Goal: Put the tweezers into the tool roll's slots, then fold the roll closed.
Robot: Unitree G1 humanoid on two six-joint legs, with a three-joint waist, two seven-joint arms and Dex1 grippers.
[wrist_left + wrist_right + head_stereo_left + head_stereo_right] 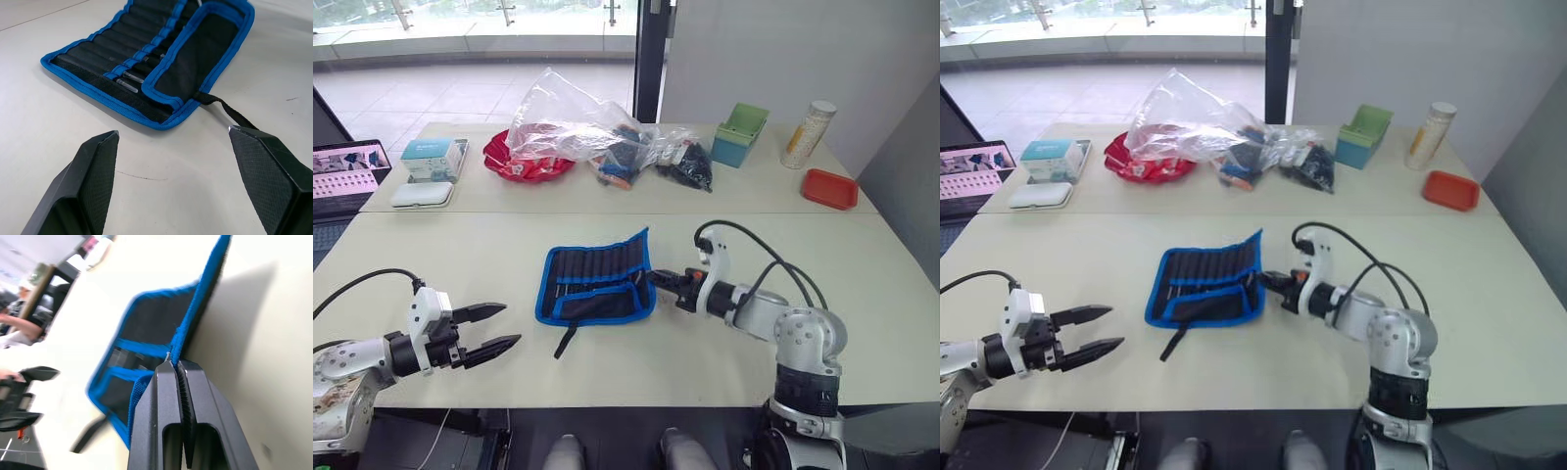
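The tool roll (597, 279), black fabric with blue edging, lies mid-table with its near flap folded over the slots (115, 56). Slim tweezers (128, 82) sit in the slots, with only their ends peeking out. My right gripper (656, 277) is shut on the roll's blue right edge (188, 323) and holds that edge raised off the table. The roll's black strap (566, 343) trails toward the front edge. My left gripper (511, 324) stands open low over the table, left of the roll and apart from it, with nothing between its fingers (93, 166).
Along the far side of the table are a clear plastic bag (573, 127) over a red bowl (524, 162), a green box (741, 132), a pale bottle (808, 132), a red tray (829, 188), a white case (423, 193) and a laptop (342, 171).
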